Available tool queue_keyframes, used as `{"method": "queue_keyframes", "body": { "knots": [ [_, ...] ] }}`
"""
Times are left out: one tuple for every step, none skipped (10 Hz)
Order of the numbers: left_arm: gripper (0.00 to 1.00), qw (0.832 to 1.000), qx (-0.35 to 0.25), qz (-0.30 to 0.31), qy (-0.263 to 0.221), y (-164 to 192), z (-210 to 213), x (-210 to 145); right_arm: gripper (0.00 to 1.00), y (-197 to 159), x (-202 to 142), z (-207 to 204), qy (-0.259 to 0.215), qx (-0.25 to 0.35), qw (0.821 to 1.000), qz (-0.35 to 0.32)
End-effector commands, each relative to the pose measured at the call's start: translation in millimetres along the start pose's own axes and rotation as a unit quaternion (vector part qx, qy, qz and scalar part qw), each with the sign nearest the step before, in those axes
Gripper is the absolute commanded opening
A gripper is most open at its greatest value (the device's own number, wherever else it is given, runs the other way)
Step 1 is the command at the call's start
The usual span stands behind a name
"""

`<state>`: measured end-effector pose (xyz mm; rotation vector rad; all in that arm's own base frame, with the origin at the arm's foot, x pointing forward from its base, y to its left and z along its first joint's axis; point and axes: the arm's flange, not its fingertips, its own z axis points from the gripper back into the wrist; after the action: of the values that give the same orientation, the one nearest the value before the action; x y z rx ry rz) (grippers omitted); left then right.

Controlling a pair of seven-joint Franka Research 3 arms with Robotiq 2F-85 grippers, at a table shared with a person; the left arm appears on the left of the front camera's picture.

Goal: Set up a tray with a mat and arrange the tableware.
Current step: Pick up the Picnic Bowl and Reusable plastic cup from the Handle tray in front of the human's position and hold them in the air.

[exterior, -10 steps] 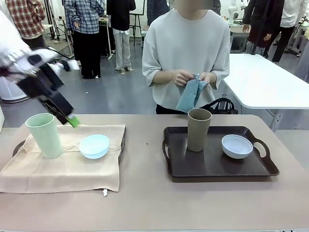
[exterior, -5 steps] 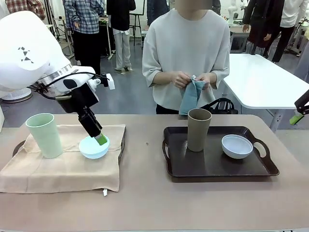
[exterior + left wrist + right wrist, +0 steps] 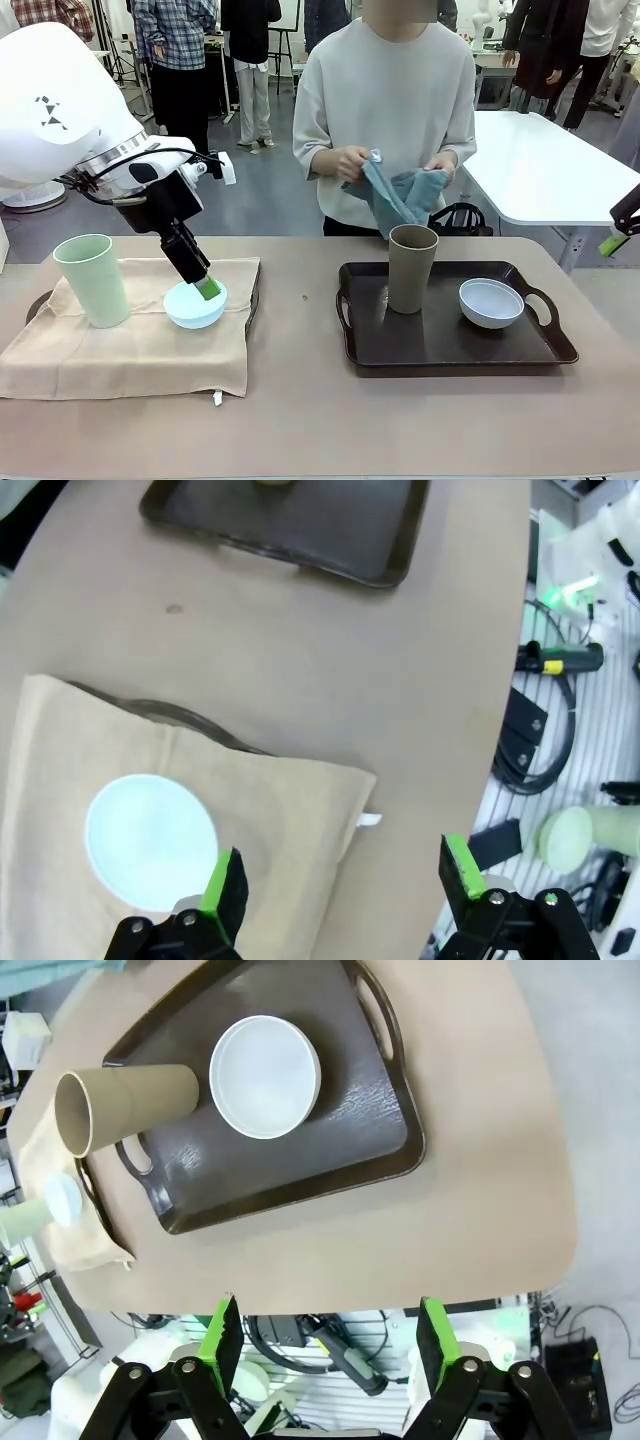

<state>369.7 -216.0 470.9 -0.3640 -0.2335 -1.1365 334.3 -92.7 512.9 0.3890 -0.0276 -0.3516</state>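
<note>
A beige mat covers the left tray, whose dark rim shows at its edge. On the mat stand a pale green cup and a light blue bowl. My left gripper hangs high near that bowl, open. In the left wrist view one fingertip overlaps the rim of the bowl and the other is over the table's edge. The right tray holds a tan cup and a white bowl. My right gripper is open, high up and off the table's right end.
Across the table a person holds a blue cloth spread between both hands above the tan cup. Bare tabletop lies between the two trays and along the front edge. A white table stands at the back right.
My left arm swung in and came down near the light blue bowl, then held still. The right gripper came into view at the right edge. The person spread the blue cloth open.
</note>
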Motion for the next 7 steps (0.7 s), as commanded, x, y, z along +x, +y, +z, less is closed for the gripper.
{"method": "queue_keyframes", "body": {
  "knots": [
    [1.00,1.000,0.000,0.000,0.000,0.3,0.3,-0.2,0.90,-0.6,-0.1,0.1,0.000,0.000,1.000,-0.001],
    [1.00,0.998,-0.021,-0.060,0.025,0.1,-13.1,31.5,0.90,22.5,17.8,-13.0,-0.013,-0.035,0.999,0.009],
    [1.00,0.990,-0.041,-0.132,0.033,3.3,-25.0,58.9,0.90,38.6,34.9,-23.7,-0.027,-0.045,0.999,-0.001],
    [1.00,0.979,-0.070,-0.194,0.009,6.0,-34.0,80.9,0.90,51.7,46.3,-33.0,-0.027,-0.040,0.999,-0.002],
    [1.00,0.966,-0.096,-0.240,-0.025,10.8,-49.8,101.5,0.90,61.1,56.9,-42.5,-0.027,-0.047,0.999,0.007],
    [1.00,0.957,-0.096,-0.269,-0.043,7.3,-60.4,108.2,0.90,68.2,63.1,-51.3,-0.031,-0.061,0.997,0.032],
    [1.00,0.943,-0.107,-0.308,-0.069,7.0,-78.7,122.7,0.90,75.5,69.0,-63.1,-0.030,-0.060,0.997,0.044]
  ]
}}
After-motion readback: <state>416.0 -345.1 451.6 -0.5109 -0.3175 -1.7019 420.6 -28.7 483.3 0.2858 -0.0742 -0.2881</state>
